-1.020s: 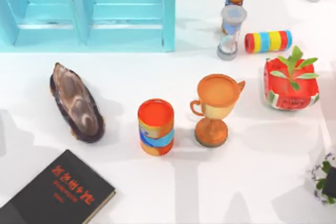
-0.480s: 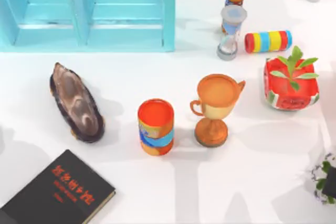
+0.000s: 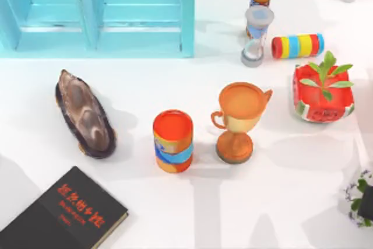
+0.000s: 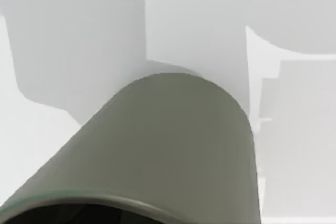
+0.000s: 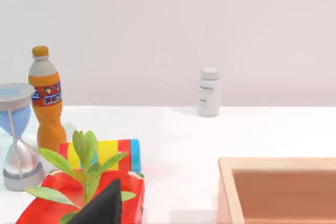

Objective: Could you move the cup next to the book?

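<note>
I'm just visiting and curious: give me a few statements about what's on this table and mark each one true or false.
1. The book lies near the table's lower left corner in the top view. True.
2. The orange goblet lies tipped on its side. False: it stands upright, right of the red-orange cup.
3. The striped cylinder lies on its side by the hourglass. True.
4. The red pot is empty. False: a green plant grows from it.
5. An olive-grey cup looms close in the left wrist view. True.
6. The book's cover is white. False: it is black with red-orange lettering.
</note>
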{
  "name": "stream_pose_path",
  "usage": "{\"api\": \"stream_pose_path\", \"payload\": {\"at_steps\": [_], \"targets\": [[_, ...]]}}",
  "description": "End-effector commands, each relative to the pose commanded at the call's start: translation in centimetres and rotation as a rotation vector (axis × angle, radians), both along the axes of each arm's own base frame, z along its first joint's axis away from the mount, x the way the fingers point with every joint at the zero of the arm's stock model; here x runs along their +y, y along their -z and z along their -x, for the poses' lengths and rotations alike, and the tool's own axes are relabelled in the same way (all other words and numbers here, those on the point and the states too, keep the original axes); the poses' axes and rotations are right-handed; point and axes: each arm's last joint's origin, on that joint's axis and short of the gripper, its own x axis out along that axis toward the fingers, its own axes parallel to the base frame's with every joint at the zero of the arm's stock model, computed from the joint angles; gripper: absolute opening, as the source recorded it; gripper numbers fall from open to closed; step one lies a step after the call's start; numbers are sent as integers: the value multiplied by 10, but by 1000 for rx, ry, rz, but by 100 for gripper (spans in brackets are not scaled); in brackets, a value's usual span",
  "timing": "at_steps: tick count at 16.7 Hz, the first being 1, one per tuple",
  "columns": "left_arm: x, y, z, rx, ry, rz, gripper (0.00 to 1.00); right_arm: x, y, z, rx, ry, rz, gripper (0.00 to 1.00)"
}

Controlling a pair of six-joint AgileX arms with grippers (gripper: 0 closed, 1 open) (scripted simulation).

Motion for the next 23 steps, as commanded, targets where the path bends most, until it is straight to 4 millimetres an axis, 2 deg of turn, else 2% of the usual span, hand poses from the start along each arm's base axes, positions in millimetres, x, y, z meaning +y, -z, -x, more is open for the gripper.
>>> {"api": "stream_pose_path", "payload": {"at_steps": [1, 14, 23], "targets": [[0, 0, 0, 0, 0, 0, 100, 0, 0, 0, 0, 0, 0, 100], [0, 0, 0, 0, 0, 0, 2, 0, 0, 0, 0, 0, 0, 100], [-1, 0, 0, -1, 4, 0, 0, 0, 0, 0, 0, 0, 0, 100]]}}
